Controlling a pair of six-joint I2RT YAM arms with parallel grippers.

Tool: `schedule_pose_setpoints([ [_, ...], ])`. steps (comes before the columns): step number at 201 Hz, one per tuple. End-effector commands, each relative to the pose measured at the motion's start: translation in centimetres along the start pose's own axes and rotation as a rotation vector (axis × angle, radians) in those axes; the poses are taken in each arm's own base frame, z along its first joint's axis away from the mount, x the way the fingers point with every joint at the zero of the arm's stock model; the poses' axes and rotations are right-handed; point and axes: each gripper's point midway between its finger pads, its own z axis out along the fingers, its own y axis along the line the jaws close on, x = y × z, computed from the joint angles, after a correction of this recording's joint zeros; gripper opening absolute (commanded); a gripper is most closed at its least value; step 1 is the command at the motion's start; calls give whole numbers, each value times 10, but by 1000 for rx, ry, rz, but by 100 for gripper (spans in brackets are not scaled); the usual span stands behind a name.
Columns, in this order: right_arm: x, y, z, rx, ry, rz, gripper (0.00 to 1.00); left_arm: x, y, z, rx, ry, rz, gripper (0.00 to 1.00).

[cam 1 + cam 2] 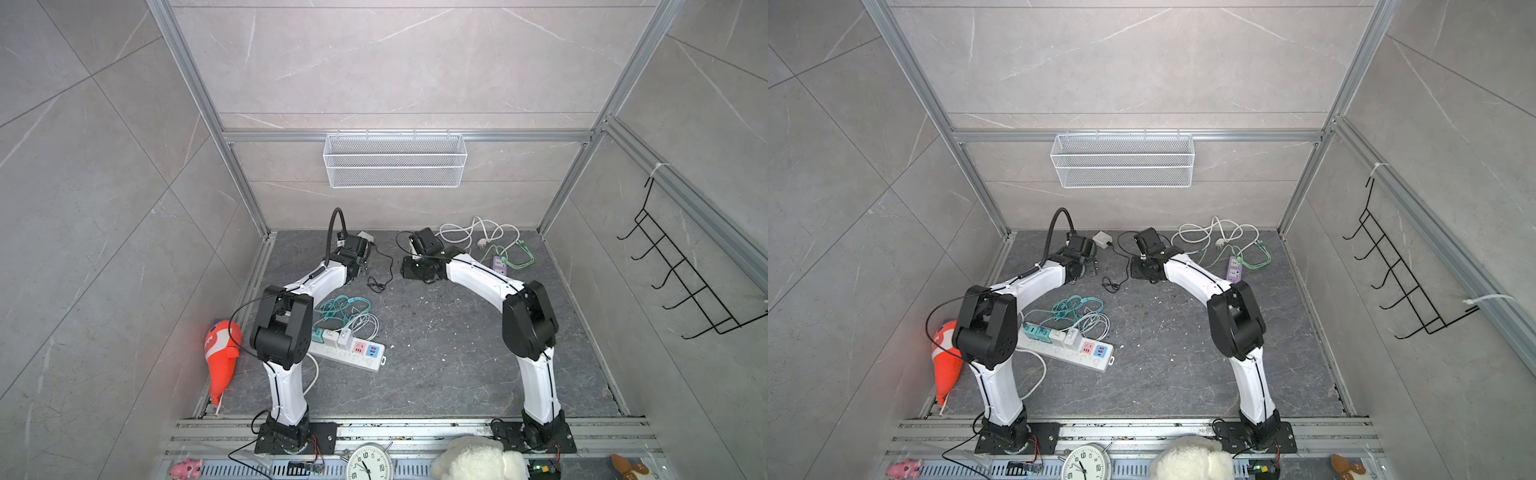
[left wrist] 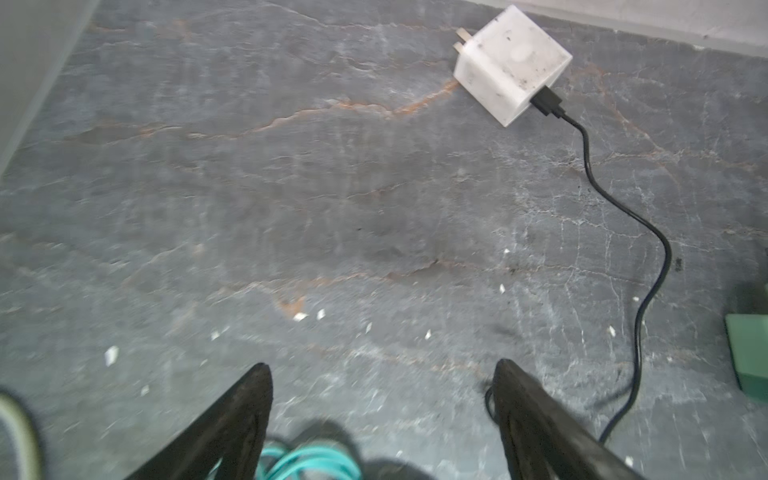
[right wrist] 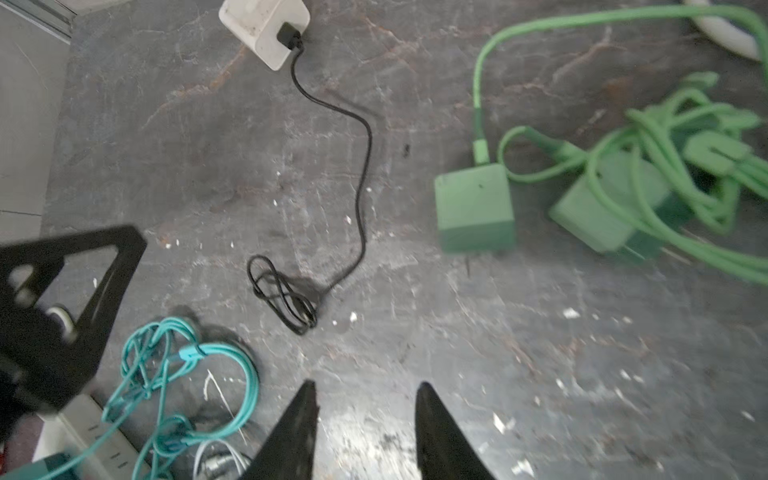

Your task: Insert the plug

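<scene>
The plug (image 2: 513, 64) is a white charger cube with two prongs, lying flat near the back wall, also seen in a top view (image 1: 1102, 239) and the right wrist view (image 3: 266, 29). A thin black cable (image 3: 361, 166) runs from it to a small coil. My left gripper (image 2: 380, 370) hovers short of the plug, open and empty; its place in a top view (image 1: 1088, 268) is just in front of the plug. My right gripper (image 3: 368, 388) stands over bare floor, fingers apart with nothing between them. The white power strip (image 1: 365, 363) lies front left with several chargers plugged in.
Teal cables (image 3: 166, 374) tangle beside the strip. Green chargers (image 3: 473, 208) and green cords (image 1: 515, 255), a purple strip (image 1: 498, 264) and a white cord (image 1: 469, 230) lie back right. A wire basket (image 1: 395, 160) hangs on the back wall. An orange toy (image 1: 222, 357) lies far left.
</scene>
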Motion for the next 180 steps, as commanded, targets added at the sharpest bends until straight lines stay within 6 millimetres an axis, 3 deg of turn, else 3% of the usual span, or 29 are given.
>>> schedule_pose_setpoints([
  [1, 10, 6, 29, 20, 69, -8, 38, -24, 14, -33, 33, -93, -77, 85],
  [36, 9, 19, 59, 125, 91, -61, 38, -20, 28, -55, 51, -123, -93, 86],
  [50, 18, 17, 77, 174, 108, -72, 38, -19, 33, -59, 49, -132, -98, 85],
  [180, 39, -3, 89, 349, 114, -90, 35, -14, 49, -68, 62, -148, -130, 86],
])
